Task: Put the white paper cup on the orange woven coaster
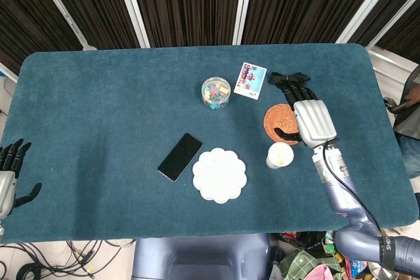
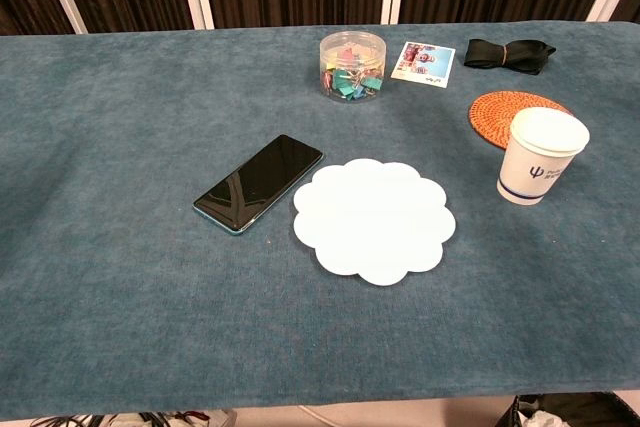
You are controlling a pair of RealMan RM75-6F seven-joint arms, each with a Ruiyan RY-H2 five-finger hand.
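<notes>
The white paper cup (image 1: 280,155) (image 2: 540,155) stands upright on the blue cloth, just in front of the orange woven coaster (image 1: 277,121) (image 2: 515,115) and apart from it. The coaster is bare. My right hand (image 1: 308,113) shows in the head view above the coaster's right edge, fingers stretched out toward the far side, holding nothing. It stays away from the cup; the chest view shows no hand at the cup or coaster. My left hand (image 1: 10,172) hangs off the table's left edge, fingers apart and empty.
A white scalloped plate (image 1: 219,175) (image 2: 372,219) and a black phone (image 1: 180,157) (image 2: 259,182) lie left of the cup. A clear tub of clips (image 1: 216,92) (image 2: 352,65), a photo card (image 1: 251,80) (image 2: 423,63) and a black folded item (image 2: 508,52) sit behind the coaster.
</notes>
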